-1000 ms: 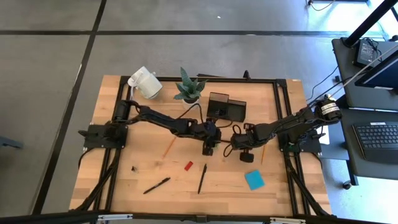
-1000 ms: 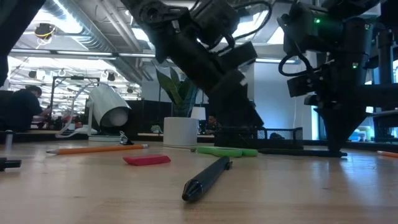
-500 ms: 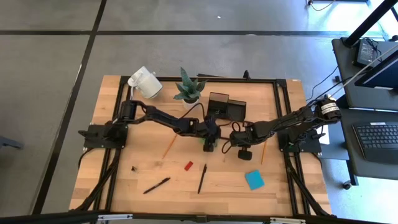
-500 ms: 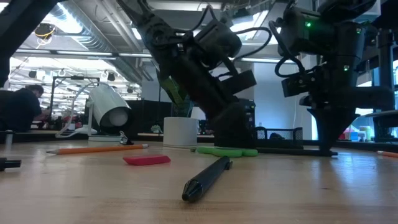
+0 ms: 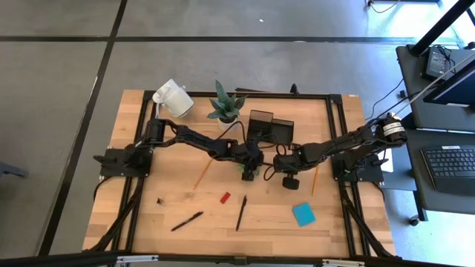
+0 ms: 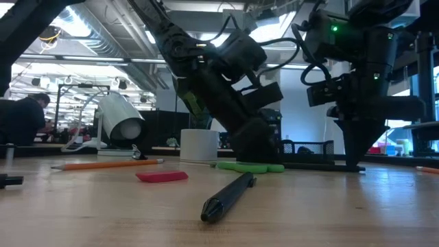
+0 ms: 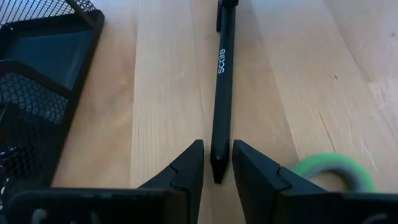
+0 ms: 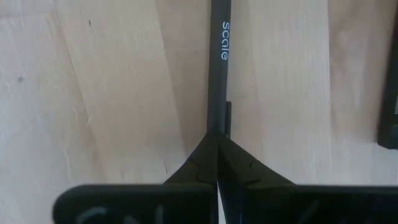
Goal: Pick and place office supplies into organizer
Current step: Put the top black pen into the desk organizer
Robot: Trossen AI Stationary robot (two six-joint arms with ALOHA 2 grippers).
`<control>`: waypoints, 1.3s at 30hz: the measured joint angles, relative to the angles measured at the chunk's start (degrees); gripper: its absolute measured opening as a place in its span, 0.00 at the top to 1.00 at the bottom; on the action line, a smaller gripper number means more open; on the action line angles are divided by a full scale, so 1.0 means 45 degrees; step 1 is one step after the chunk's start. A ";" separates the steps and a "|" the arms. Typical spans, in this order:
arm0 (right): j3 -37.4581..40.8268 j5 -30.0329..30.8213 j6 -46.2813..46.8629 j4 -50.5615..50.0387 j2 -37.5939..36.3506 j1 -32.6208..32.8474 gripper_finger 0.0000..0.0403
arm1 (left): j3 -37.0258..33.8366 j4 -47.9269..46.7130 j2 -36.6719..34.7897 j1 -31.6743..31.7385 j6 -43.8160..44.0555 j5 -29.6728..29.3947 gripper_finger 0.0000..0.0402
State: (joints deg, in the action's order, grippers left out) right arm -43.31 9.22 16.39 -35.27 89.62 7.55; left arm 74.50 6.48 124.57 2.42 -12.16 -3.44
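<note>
A black pen (image 7: 222,81) printed "scale" runs between my two grippers at mid-table. My right gripper (image 8: 217,134) is shut on its clip end. My left gripper (image 7: 217,146) slants down at the other end, one finger on each side of the pen's tip and a narrow gap showing. The green-handled scissors (image 7: 336,168) lie flat on the table beside the left fingers. Just beyond, toward the far edge, stands the black mesh organizer (image 5: 269,127). Whether the pen rests on the wood or hangs just above it does not show. My left gripper has its fingers (image 7: 186,165) on both sides of the pen's pointed tip (image 7: 217,171), slanting down across it; I cannot tell whether either finger touches it. My right gripper pinches the pen beside its clip (image 8: 219,121) between its two fingers. They point steeply down from above and lie across the pen, which runs out level toward my left gripper.
A red block (image 5: 225,197), two black pens (image 5: 241,212) (image 5: 187,220), a blue pad (image 5: 303,214), an orange pencil (image 5: 202,174), a yellow pencil (image 5: 315,180) and a small clip (image 5: 159,200) lie on the table. A white desk lamp and a potted plant (image 5: 226,104) are at the far edge.
My left gripper has sunk toward the table and gone a little toward the far edge, ending low beside the green scissors at the pen's tip. The pen has shifted a little with my right gripper; the other things have stayed where they were.
</note>
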 joint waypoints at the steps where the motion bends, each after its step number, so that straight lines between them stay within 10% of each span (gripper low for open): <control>1: 0.0000 -0.0004 -0.0049 0.0012 0.0000 -0.0034 0.99 | 0.0000 -0.0058 0.0009 0.0013 0.0060 -0.0005 0.82; 12: -0.0006 0.0049 -0.0646 0.0053 -0.0010 -0.0142 0.95 | 0.0029 -0.0671 0.0024 0.0125 0.0611 0.0340 0.96; 28: 0.0133 0.0075 -0.0669 0.0244 -0.1095 -0.0114 0.39 | -0.0005 -0.0854 0.0181 0.0167 0.1026 0.0500 0.96; 39: 0.2256 0.0854 0.0105 0.3273 -0.1209 0.0086 0.33 | 0.0024 -0.0441 0.0486 0.0335 0.1484 0.1370 0.96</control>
State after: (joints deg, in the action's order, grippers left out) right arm -33.16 13.07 16.86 -20.54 84.18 7.94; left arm 74.61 4.49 126.76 3.92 -5.48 2.72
